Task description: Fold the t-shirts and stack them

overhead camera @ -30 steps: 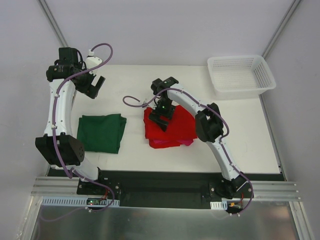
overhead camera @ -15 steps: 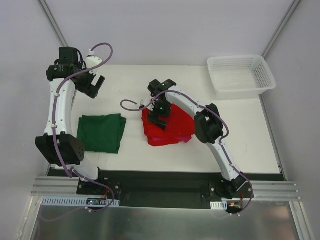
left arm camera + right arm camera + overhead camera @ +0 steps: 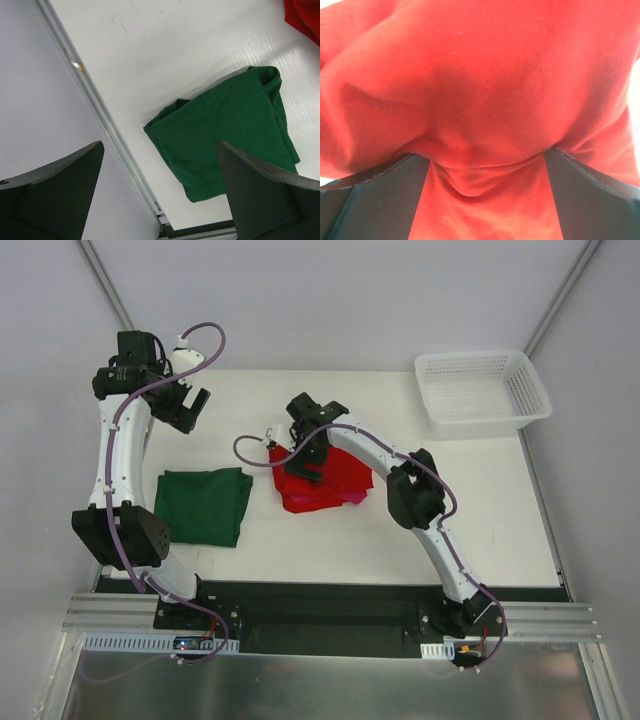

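My right claw [image 3: 485, 196] is spread wide, pressing into the red shirt [image 3: 340, 480]. My left claw [image 3: 160, 196] hangs open, clear of the green shirt [image 3: 203, 505].

Bright, even light; close-up perhaps soft

Dark green t-shirt [image 3: 203, 506] and red t-shirt [image 3: 318, 490], both apparently plain.

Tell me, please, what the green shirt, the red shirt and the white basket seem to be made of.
Green t-shirt: soft matte cloth, likely knit; it lies in limp folds with rumpled edges.
Red t-shirt: the same sort of matte cloth; it bunches and creases in the right wrist view.
Basket: probably stiff white plastic; straight walls pierced by a regular mesh of holes.
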Controlling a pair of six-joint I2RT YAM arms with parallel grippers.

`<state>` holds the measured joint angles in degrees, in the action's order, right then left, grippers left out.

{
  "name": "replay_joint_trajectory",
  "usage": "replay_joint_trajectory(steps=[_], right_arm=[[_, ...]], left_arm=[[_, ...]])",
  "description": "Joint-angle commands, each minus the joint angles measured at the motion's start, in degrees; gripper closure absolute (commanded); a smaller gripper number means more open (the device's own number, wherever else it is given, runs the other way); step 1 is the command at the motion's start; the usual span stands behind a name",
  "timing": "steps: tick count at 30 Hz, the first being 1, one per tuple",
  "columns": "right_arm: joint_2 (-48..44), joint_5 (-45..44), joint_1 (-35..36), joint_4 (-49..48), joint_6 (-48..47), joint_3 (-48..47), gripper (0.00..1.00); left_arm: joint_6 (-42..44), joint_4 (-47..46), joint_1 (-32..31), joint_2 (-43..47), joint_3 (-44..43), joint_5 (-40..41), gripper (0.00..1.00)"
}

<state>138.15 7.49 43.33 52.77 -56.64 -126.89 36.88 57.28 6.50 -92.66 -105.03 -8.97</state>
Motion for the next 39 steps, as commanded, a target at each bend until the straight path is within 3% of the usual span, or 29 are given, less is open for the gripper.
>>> replay_joint_trajectory(steps=[1, 12, 33, 39], right_arm=[[-1.39, -8.96, 0.09, -9.78, -0.05, 0.94, 0.0], [-1.82, -14.61, -0.18, -8.48, 5.92, 2.78, 0.0], [-5.61, -0.02, -0.79, 2.16, 23.68, 10.96, 0.0], [-2.54, -1.86, -1.49, 3.38, 21.93, 5.44, 0.0]], left_arm=[[-0.06, 0.47, 0.53, 0.73, -1.49, -1.31, 0.04], [0.29, 0.56, 0.53, 0.91, -0.87, -1.57, 0.04], [0.21, 0.47, 0.53, 3.01, 1.06, -0.7, 0.04], [0.2, 0.56, 0.53, 3.98, 2.2, -0.35, 0.04]])
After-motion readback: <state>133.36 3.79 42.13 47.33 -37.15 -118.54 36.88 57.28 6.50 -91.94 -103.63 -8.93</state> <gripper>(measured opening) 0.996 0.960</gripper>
